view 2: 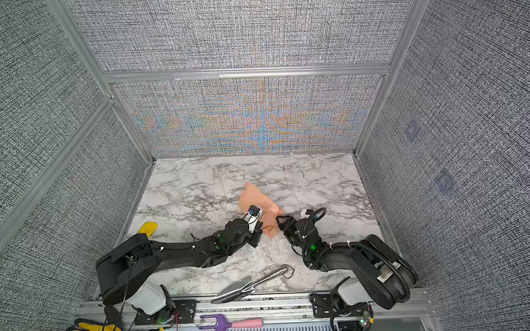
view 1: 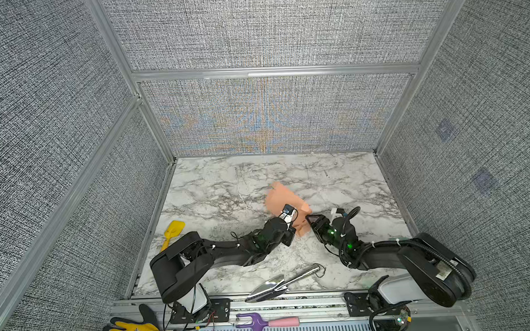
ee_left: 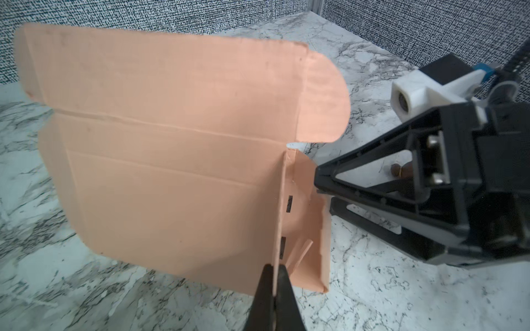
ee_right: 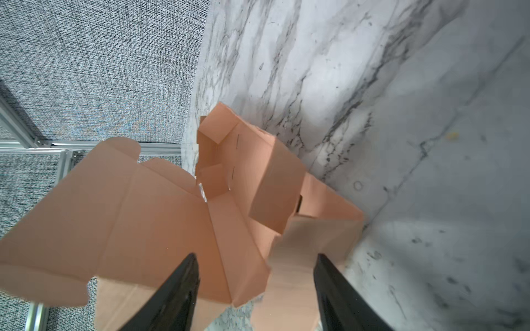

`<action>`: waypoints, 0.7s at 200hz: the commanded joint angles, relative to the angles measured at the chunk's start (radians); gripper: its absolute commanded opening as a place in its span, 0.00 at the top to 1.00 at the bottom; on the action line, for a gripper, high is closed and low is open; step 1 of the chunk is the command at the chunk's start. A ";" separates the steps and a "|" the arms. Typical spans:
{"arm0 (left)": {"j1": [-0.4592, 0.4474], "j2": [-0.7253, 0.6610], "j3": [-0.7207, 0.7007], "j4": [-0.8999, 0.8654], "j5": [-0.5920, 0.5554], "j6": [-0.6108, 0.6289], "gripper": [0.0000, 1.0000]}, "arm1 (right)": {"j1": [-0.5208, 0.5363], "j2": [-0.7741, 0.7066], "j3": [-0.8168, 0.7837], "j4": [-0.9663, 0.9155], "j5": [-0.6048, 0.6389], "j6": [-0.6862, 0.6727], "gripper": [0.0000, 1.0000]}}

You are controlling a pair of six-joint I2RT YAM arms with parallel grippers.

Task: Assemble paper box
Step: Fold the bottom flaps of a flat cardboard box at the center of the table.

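Left wrist: paper box [ee_left: 172, 160], seemingly light, bendy (creases easily); my left fingers [ee_left: 263, 295] pinch its edge, right fingers [ee_left: 322, 179] spread.

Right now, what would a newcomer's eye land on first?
The salmon-pink paper box, half-folded mid-table, stands out against the marble table. The left gripper pinches one panel edge; the right gripper stands open at its side flap. A shiny trowel lies at the near edge.
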 commanded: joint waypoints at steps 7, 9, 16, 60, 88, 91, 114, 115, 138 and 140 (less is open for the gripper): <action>-0.003 0.013 0.023 -0.030 0.035 0.013 1.00 | -0.009 0.008 0.029 0.057 -0.043 0.004 0.33; -0.003 0.014 0.023 -0.030 0.035 0.012 1.00 | -0.010 0.008 0.030 0.055 -0.046 0.004 0.33; -0.002 0.017 0.028 -0.033 0.035 0.013 1.00 | -0.013 0.002 0.040 0.027 -0.053 -0.003 0.33; -0.002 0.018 0.031 -0.046 0.023 0.008 1.00 | -0.028 -0.207 0.043 -0.329 0.030 -0.041 0.32; -0.002 0.022 0.024 -0.042 0.024 -0.005 1.00 | -0.029 -0.310 0.024 -0.460 0.058 -0.026 0.30; -0.002 0.022 0.025 -0.042 0.026 -0.006 1.00 | -0.029 -0.313 0.025 -0.471 0.057 -0.023 0.29; -0.002 0.026 0.022 -0.034 0.032 -0.017 1.00 | -0.033 -0.292 0.006 -0.444 0.023 0.021 0.21; -0.002 0.026 0.021 -0.034 0.032 -0.017 1.00 | -0.033 -0.289 0.004 -0.441 0.022 0.024 0.21; -0.002 0.023 0.019 -0.034 0.034 -0.020 1.00 | -0.036 -0.236 -0.023 -0.337 -0.005 0.064 0.16; -0.002 0.023 0.021 -0.035 0.034 -0.020 1.00 | -0.036 -0.228 -0.024 -0.328 -0.008 0.066 0.16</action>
